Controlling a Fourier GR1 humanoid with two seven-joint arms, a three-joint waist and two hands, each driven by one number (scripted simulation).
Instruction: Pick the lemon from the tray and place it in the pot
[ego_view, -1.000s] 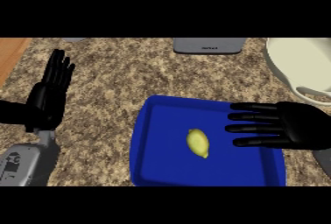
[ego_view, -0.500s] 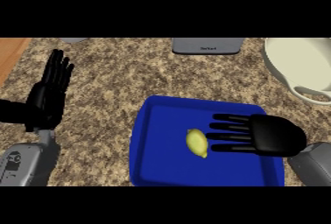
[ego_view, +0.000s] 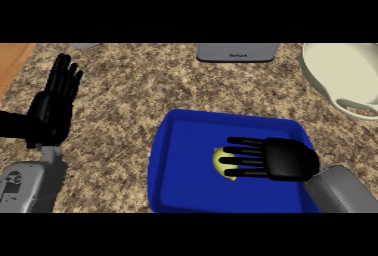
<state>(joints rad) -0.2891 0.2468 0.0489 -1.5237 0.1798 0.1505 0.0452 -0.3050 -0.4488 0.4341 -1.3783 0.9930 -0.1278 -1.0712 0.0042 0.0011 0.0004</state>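
Nearest the lower edge, the right forearm (ego_view: 341, 192) came in grey from the bottom right corner, and the right hand (ego_view: 284, 159) lay low over the blue tray (ego_view: 177, 175). Its fingers (ego_view: 244, 151) were straight and spread apart, pointing left, reaching across the lemon (ego_view: 221, 162). The lemon sat inside the tray, roughly at its middle, with only its yellow left part showing from under the fingertips. The fingers covered it from above; whether they pressed on the fruit or hung just over it could not be told. Nothing was curled round it, so the lemon was not held.

Over at the lower left, the left forearm (ego_view: 26, 185) rose from the edge, and the left hand (ego_view: 53, 107) stood open with fingers straight and close together, pointing up the view. It rested well apart from the tray, over the speckled counter (ego_view: 140, 95).

The tray lay flat on that counter, its raised rim showing on the left and far sides.

Farther back, at the right edge, the cream pot (ego_view: 343, 75) stood, with one handle (ego_view: 354, 107) turned toward the tray. It was apart from the tray, up and to the right of it. At the top, near the middle, a grey object (ego_view: 238, 52) sat on the counter, partly cut off. A strip of wood surface (ego_view: 13, 62) showed at the far left corner.
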